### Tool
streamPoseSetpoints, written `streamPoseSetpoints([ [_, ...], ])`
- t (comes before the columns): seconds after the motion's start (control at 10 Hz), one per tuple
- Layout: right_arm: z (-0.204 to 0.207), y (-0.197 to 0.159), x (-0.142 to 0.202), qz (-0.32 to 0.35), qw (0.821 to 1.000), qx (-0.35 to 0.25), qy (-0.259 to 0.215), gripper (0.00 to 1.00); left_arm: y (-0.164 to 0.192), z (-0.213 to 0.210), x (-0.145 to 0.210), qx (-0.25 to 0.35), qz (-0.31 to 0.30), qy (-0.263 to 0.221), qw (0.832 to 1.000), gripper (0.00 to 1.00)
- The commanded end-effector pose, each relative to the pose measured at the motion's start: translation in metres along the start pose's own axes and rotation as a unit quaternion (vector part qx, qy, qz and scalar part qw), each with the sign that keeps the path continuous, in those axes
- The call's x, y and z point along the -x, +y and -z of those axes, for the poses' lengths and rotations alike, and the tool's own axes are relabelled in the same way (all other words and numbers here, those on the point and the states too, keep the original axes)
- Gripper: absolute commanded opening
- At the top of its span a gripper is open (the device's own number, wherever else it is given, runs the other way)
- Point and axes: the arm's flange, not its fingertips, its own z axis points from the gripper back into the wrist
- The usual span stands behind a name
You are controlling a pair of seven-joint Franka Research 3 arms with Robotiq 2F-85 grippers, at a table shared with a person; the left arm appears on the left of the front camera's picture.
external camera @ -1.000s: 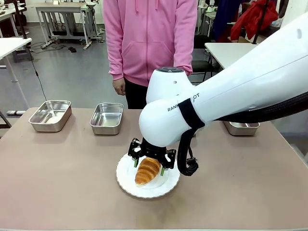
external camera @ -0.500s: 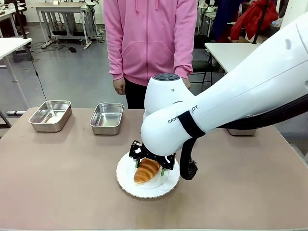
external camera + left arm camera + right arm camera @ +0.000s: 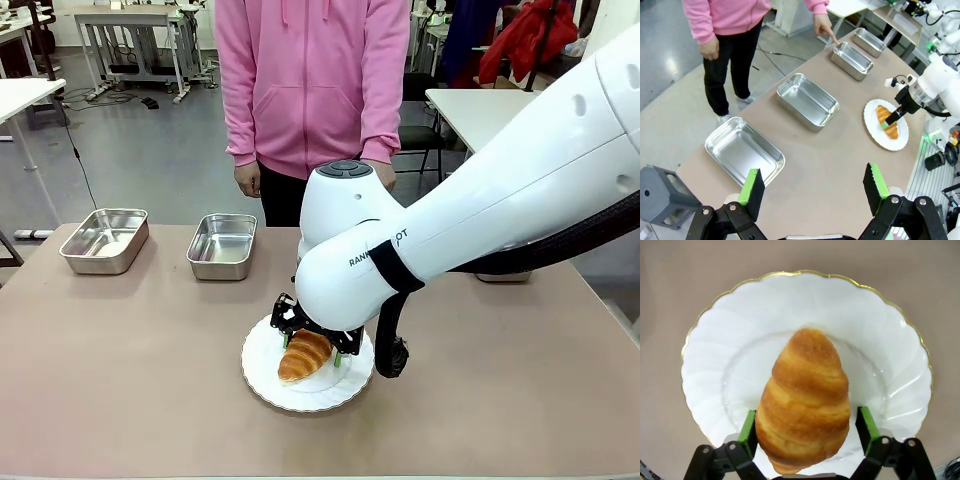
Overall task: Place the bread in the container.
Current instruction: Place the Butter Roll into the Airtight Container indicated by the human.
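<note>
You are looking across a tan surface (image 3: pixel 120 380) in a workshop with a grey floor and white tables behind. A person in a pink hoodie (image 3: pixel 310 80) stands at the far edge. In the left wrist view, four steel trays line that far side, each showing bare metal inside: the nearest tray (image 3: pixel 742 150), the second tray (image 3: pixel 807 100), the container (image 3: pixel 852 60) and the last tray (image 3: pixel 869 42). The person's hand (image 3: pixel 822 25) points a finger at the container's corner.

The bread (image 3: pixel 805 400) lies on a white scalloped plate (image 3: pixel 790 310) near the robot's edge, well apart from the trays. Your right gripper (image 3: pixel 807 427) is down over the plate with its fingers open and straddling the bread: one green pad sits against the crust, and the other stands just off it. Your left gripper (image 3: pixel 813 187) hangs high over the end of the surface, fingers spread wide and holding nothing.
</note>
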Motion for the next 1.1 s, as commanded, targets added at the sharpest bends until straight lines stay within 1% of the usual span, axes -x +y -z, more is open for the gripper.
streamPoseSetpoints([
  [0.0,0.004,0.008,0.001,0.019,1.0,-0.007,-0.012,0.8,-0.002,0.0,0.001,0.002,0.006,-0.002,1.0,1.0],
  [0.1,0.004,0.009,0.0,0.018,1.0,-0.008,-0.013,0.6,-0.002,0.0,0.001,0.002,0.006,-0.002,1.0,1.0],
  [0.2,0.004,0.009,-0.001,0.015,1.0,-0.009,-0.011,0.75,-0.002,0.0,0.001,0.002,0.006,-0.002,1.0,1.0],
  [0.3,0.004,0.01,-0.002,0.013,1.0,-0.008,-0.011,0.4,-0.002,0.0,0.001,0.002,0.006,-0.002,1.0,1.0],
  [0.4,0.002,0.01,-0.004,0.014,1.0,0.02,-0.002,0.55,-0.002,0.0,0.001,0.002,0.006,-0.002,1.0,1.0],
  [0.5,-0.002,0.003,-0.001,0.001,1.0,-0.008,-0.003,0.55,-0.002,0.0,0.001,0.002,0.006,-0.002,1.0,1.0],
  [0.9,-0.005,0.004,-0.001,0.001,1.0,-0.004,-0.001,0.56,-0.002,0.0,0.001,0.002,0.006,-0.002,1.0,1.0],
  [1.0,-0.025,-0.002,-0.016,-0.005,0.999,-0.018,-0.03,0.56,-0.002,0.0,0.001,0.002,0.006,-0.002,1.0,1.0],
])
